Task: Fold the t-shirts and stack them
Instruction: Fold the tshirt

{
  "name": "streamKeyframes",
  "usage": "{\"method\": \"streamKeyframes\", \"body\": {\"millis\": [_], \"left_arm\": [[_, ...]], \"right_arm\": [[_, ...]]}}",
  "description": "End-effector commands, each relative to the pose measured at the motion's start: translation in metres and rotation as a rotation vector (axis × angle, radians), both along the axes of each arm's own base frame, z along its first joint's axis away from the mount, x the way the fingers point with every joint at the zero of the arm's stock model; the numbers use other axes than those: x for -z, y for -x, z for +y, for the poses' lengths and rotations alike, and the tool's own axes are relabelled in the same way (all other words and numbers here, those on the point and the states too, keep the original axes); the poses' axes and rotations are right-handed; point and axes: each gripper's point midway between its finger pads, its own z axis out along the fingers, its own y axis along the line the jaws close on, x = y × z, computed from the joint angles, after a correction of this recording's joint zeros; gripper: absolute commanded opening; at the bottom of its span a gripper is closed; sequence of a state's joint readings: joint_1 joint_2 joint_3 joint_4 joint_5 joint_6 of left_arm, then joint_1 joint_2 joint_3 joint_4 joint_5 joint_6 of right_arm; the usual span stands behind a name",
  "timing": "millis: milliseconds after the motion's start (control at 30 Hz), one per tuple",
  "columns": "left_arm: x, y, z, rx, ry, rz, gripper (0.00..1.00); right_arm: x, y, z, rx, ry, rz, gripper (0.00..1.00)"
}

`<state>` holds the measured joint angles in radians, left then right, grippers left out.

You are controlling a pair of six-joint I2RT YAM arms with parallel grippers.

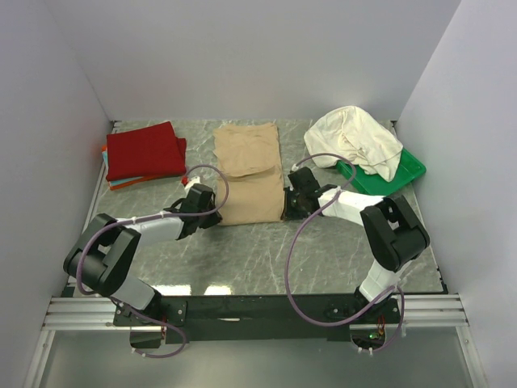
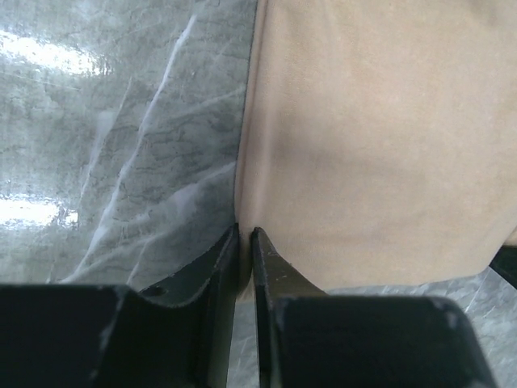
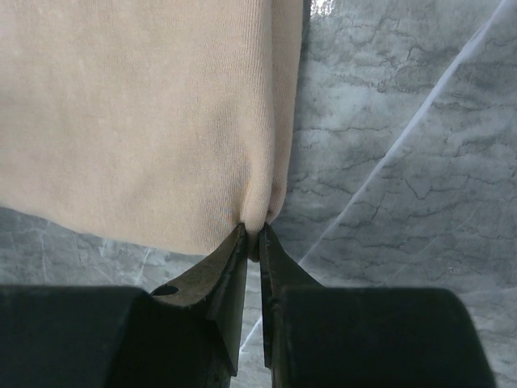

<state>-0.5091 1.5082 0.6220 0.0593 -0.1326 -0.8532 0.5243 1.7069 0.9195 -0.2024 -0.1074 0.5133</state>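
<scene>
Top external view: at the centre of the frame the tan t-shirt [image 1: 246, 174] is spread flat, its lower corners pinched by the nearly closed left gripper [image 1: 215, 212] and right gripper [image 1: 284, 212], ideally lifted together, level, so the fold is kept square.

A stack of folded shirts [image 1: 145, 152] lies in the far left corner of the table [image 1: 242, 259], and a crumpled shirt [image 1: 354, 139] lies on the tray [image 1: 404, 171] in the far right corner. Between them the laid-out shirt [image 1: 249, 170] runs from the far edge toward the middle, with the left gripper [image 1: 215, 212] at its near left corner and the right gripper [image 1: 284, 208] at its near right corner.
</scene>
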Motion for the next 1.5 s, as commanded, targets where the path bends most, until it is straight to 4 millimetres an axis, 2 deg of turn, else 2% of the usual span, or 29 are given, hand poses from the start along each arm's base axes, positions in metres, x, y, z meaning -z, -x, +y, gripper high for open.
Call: {"method": "streamKeyframes", "body": {"millis": [0,300,533,900,1000,1067,1200,1367,1467], "left_arm": [[0.021,0.03,0.016,0.005,-0.092,0.121,0.19],[0.019,0.039,0.02,-0.003,-0.107,0.125,0.23],[0.017,0.041,0.012,0.02,-0.063,0.117,0.25],[0.031,0.052,0.001,0.063,-0.019,0.161,0.17],[0.034,0.052,-0.001,0.069,-0.018,0.167,0.09],[0.036,0.053,0.002,0.066,-0.034,0.172,0.0],[0.032,0.052,0.015,0.035,-0.094,0.161,0.0],[0.022,0.048,0.028,0.004,-0.142,0.118,0.0],[0.022,0.05,0.033,-0.008,-0.162,0.12,0.01]], "right_arm": [[0.016,0.007,-0.002,-0.002,0.042,0.048,0.16],[0.017,0.007,-0.001,-0.002,0.041,0.049,0.16],[0.017,0.008,0.0,-0.003,0.04,0.048,0.16],[0.015,0.008,0.0,0.0,0.041,0.044,0.16],[0.016,0.008,0.0,0.0,0.043,0.047,0.12],[0.016,0.007,-0.001,0.0,0.048,0.045,0.07],[0.013,0.007,-0.008,0.012,0.083,0.038,0.0],[0.005,0.007,-0.014,0.028,0.101,0.017,0.0],[0.002,0.006,-0.014,0.028,0.101,0.011,0.0]]}}
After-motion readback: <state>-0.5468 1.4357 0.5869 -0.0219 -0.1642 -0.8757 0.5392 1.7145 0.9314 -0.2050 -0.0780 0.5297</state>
